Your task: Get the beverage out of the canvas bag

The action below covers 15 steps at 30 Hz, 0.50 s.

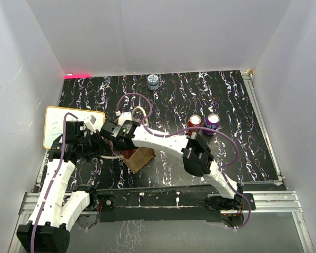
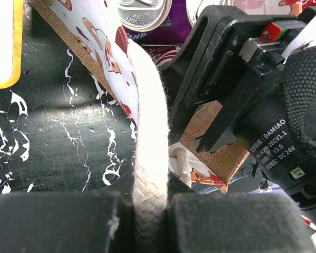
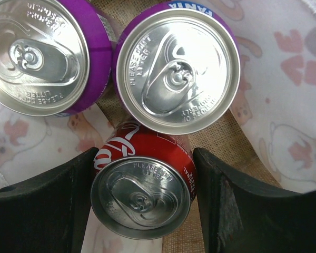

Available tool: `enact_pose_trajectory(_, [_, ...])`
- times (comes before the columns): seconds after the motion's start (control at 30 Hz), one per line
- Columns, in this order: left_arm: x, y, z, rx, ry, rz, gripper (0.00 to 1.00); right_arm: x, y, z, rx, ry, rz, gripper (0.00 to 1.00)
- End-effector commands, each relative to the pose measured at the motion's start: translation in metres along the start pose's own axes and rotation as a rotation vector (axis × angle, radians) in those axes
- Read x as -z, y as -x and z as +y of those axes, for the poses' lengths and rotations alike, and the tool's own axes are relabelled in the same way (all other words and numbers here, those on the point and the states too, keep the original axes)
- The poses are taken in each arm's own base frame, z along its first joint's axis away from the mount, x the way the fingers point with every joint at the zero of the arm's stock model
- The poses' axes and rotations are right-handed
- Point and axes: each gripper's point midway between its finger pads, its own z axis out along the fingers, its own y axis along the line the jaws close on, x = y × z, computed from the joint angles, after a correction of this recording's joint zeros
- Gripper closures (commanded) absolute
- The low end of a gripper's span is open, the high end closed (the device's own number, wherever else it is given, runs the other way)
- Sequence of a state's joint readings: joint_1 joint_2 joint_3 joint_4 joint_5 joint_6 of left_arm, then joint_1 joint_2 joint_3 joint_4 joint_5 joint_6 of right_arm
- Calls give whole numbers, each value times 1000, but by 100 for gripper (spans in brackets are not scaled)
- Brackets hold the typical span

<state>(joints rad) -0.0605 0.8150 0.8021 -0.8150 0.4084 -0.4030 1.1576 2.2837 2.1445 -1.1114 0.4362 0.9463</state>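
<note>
The canvas bag (image 1: 143, 158) stands near the table's front; its tan weave and printed lining show in the left wrist view (image 2: 221, 158). My left gripper (image 2: 150, 208) is shut on the bag's cream rope handle (image 2: 147, 105); it sits left of the bag in the top view (image 1: 102, 143). My right gripper (image 3: 146, 153) reaches down into the bag (image 1: 122, 145), both fingers against the sides of a tilted red cola can (image 3: 142, 195). Two purple Fanta cans (image 3: 176, 68) (image 3: 39, 52) stand beside it inside the bag.
A red can (image 1: 194, 122) and a purple can (image 1: 212, 122) stand on the table right of the bag. A blue-white can (image 1: 153, 81) stands at the back. A white board with a yellow edge (image 1: 60, 124) lies at the left. White walls enclose the table.
</note>
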Motion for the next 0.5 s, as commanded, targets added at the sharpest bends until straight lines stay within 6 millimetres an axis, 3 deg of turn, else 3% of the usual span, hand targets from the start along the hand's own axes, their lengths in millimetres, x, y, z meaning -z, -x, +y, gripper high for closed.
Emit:
enact_pose_trajectory(0.0, [1,-1,-1,0,-15,3,100,67,56,4,-34,104,-153,85])
enact_pose_trajectory(0.47, [1,-1,0,3,-15,3,100,135,82,11,78,376,-284,93])
